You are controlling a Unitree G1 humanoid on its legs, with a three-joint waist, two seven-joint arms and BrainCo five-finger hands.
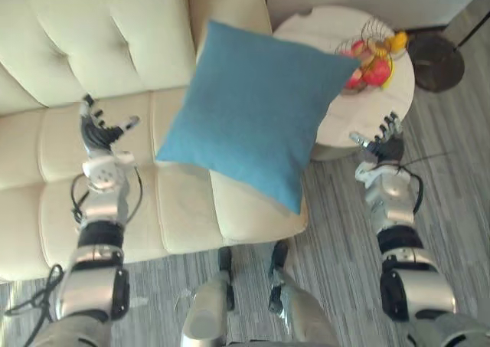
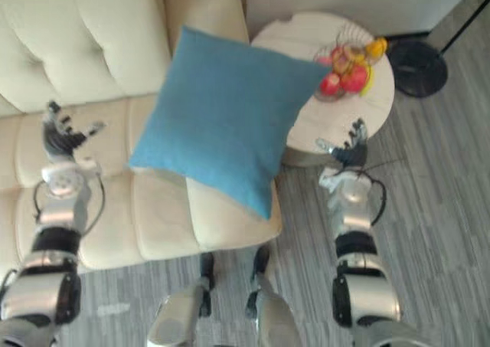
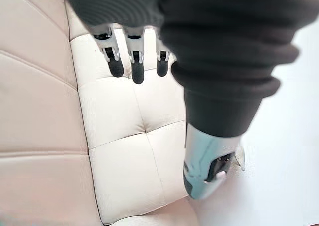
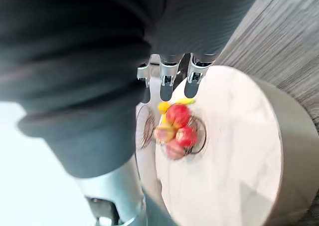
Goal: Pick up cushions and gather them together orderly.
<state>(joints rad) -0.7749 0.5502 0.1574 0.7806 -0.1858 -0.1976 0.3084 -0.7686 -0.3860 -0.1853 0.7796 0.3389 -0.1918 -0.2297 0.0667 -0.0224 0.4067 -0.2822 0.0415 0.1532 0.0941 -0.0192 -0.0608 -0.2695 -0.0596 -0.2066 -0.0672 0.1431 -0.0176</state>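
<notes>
A square blue cushion (image 1: 256, 109) lies tilted at the right end of the cream sofa (image 1: 76, 40), one corner near the seat's front edge and another reaching over the side table. My left hand (image 1: 103, 132) hovers open above the seat, left of the cushion and apart from it; its straight fingers (image 3: 134, 61) show over the tufted cream seat. My right hand (image 1: 383, 144) is open over the floor to the cushion's right, by the table's rim, with straight fingers (image 4: 167, 81) holding nothing.
A round white side table (image 1: 360, 113) stands right of the sofa, carrying a wire basket of fruit (image 1: 371, 56). A dark round lamp base (image 1: 435, 62) sits on the grey wood floor to the right of it.
</notes>
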